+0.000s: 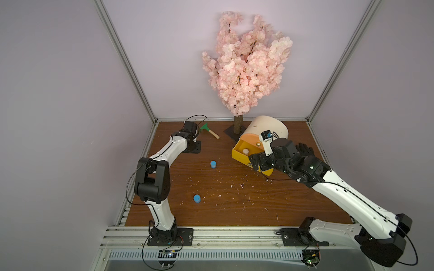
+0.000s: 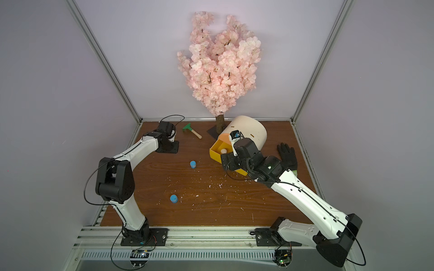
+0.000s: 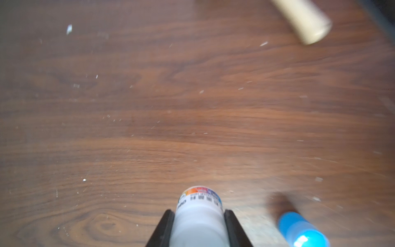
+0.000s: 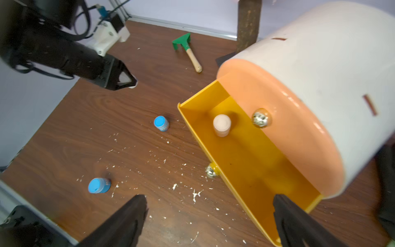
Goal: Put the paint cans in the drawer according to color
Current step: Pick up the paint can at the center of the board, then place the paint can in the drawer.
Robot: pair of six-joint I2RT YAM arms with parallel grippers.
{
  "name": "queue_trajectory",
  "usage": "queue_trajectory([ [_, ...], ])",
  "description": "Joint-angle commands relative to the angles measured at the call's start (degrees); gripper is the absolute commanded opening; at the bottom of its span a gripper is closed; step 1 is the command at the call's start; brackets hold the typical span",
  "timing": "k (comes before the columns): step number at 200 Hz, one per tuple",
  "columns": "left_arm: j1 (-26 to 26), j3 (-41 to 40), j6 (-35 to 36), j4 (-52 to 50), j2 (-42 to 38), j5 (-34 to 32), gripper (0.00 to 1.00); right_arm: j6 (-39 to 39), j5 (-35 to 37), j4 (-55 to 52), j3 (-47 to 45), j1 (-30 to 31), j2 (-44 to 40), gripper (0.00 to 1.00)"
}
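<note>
My left gripper (image 3: 199,211) is shut on a white paint can (image 3: 198,222) held just above the table; in the right wrist view this gripper (image 4: 128,82) hangs at the far left. Two blue paint cans (image 1: 213,164) (image 1: 197,198) stand on the wood. The cream cabinet (image 1: 270,126) has its yellow drawer (image 4: 192,102) pulled out, with another white paint can (image 4: 221,125) inside. The peach-orange drawer front (image 4: 277,128) above it is closed. My right gripper (image 4: 209,197) is open and hovers well above the yellow drawer.
A green-headed toy rake (image 1: 209,130) lies at the back, left of the pink blossom tree (image 1: 244,70). A black glove (image 2: 287,157) lies right of the cabinet. White flecks are scattered over the brown table (image 1: 234,206).
</note>
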Motion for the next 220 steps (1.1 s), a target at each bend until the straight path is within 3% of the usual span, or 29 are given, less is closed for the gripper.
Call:
queue_trajectory([
  [1, -3.23, 0.42, 0.73, -2.24, -3.95, 3.69, 0.29, 0.37, 7.81, -3.63, 3.89, -1.39, -1.67, 0.99],
  [78, -19.85, 9.21, -0.75, -4.00, -10.23, -1.13, 0.28, 3.39, 14.00, -6.41, 2.11, -4.69, -1.99, 0.99],
  [150, -34.86, 19.66, 1.56, -4.96, -4.41, -5.97, 0.28, 4.67, 12.71, -3.28, -3.97, -13.69, -7.82, 0.99],
  [220, -39.33, 26.47, 2.73, -4.88, 5.72, -4.92, 0.28, 2.83, 8.44, -2.03, -5.49, -13.77, -9.90, 0.99],
])
